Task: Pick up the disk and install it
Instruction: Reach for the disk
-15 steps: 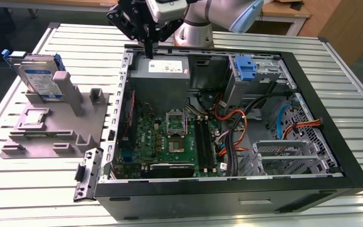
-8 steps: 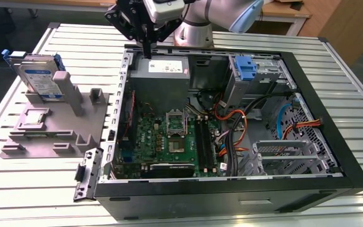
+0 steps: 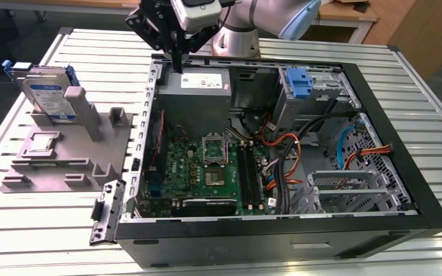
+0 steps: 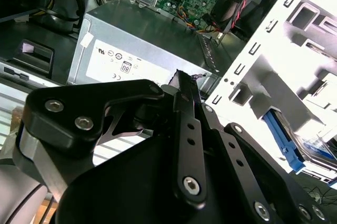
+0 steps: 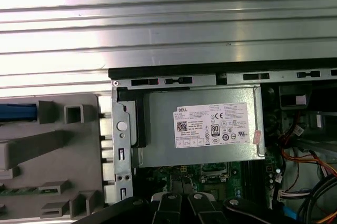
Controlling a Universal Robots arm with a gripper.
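The disk stands on edge in a grey fixture at the exterior view's left. It is a silver drive with a white and blue label and a blue carrier frame. My gripper hangs over the back left corner of the open computer case, just above the grey power supply, well apart from the disk. Its black fingers are shut together with nothing between them. In the second wrist view the gripper points at the power supply, with the disk's blue frame off to one side. The first wrist view catches the disk's blue edge.
The case lies open on a slatted metal table, showing a green motherboard, orange and black cables and a metal drive cage. A bare blue bracket sits in the upper bay. A small square silver chip rests on the fixture.
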